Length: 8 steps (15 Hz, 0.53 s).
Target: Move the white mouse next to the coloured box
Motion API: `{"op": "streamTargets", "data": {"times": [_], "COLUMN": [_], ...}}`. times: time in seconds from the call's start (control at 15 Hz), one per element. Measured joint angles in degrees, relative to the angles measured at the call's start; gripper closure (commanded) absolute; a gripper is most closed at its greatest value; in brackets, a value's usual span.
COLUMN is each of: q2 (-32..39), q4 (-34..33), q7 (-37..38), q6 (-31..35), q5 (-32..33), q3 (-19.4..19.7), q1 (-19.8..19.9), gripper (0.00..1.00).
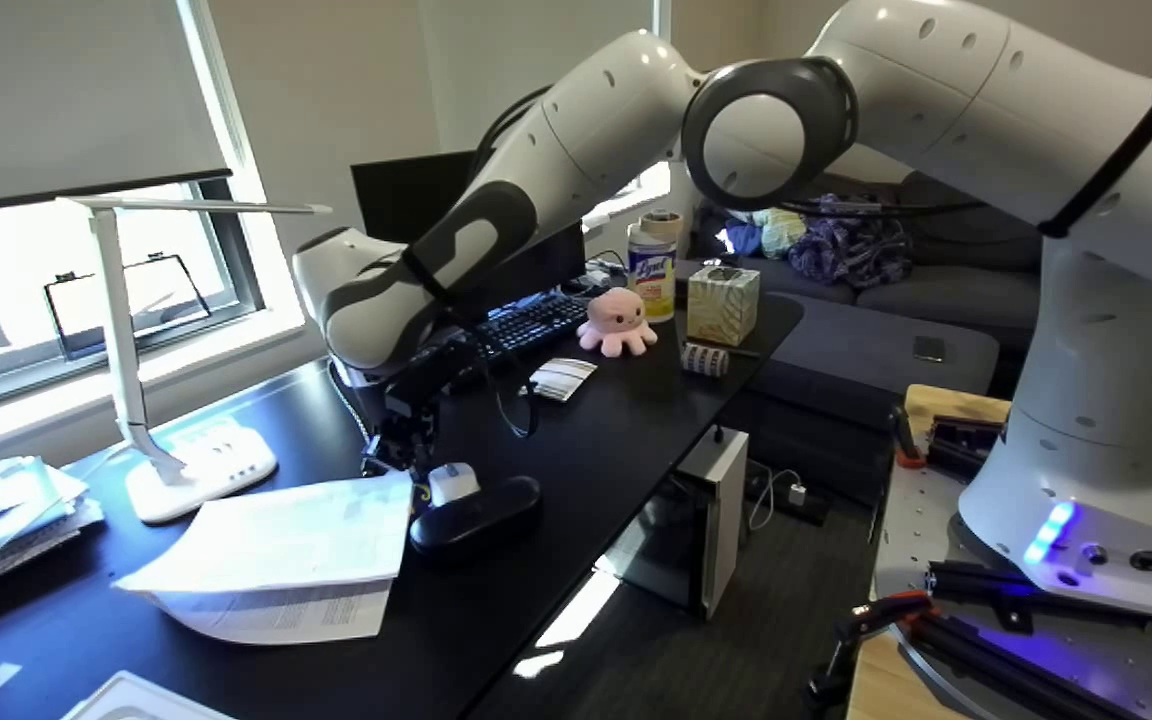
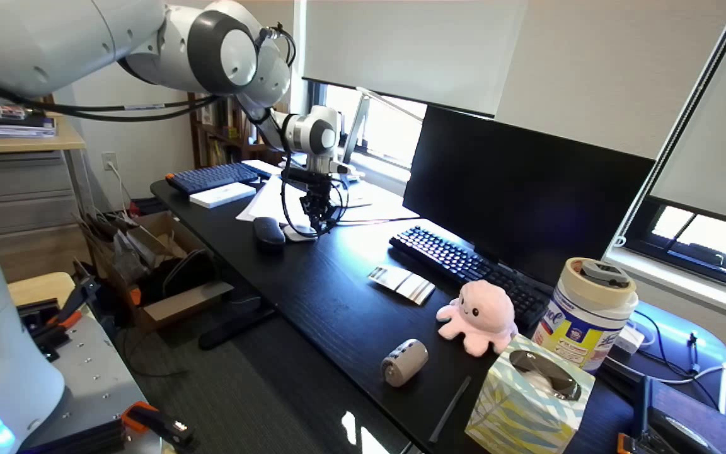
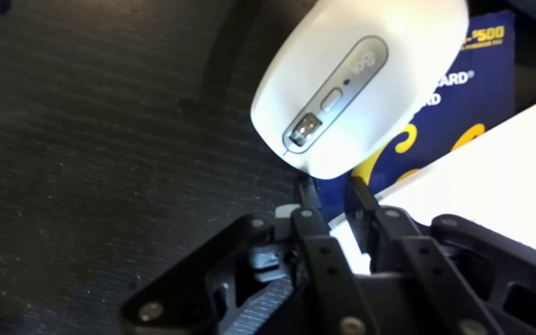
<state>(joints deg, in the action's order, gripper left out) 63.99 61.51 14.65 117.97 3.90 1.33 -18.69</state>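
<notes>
The claw (image 3: 333,187), slightly parted, stands at the white mouse (image 3: 356,83), presumably for grasping it. Contact cannot be confirmed.

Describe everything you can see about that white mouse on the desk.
The white mouse has a smooth, rounded, plastic-looking shell and a grey central strip with "logi" lettering, a button and shiny scroll wheel. It sits wheel up on the black desk, partly hiding a blue card, beside a black case. The gripper is at its wheel end; contact is unclear.
</notes>
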Motion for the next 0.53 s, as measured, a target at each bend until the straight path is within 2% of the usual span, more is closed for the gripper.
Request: {"op": "streamTargets", "data": {"times": [0.47,0.53], "q2": [-1.0,-1.4], "q4": [0.4,0.5], "q7": [1.1,1.2], "q6": [0.2,0.2], "q5": [-0.1,-0.1], "q3": [0.2,0.4], "q1": [-0.2,-0.1], "gripper": [0.01,0.01]}}
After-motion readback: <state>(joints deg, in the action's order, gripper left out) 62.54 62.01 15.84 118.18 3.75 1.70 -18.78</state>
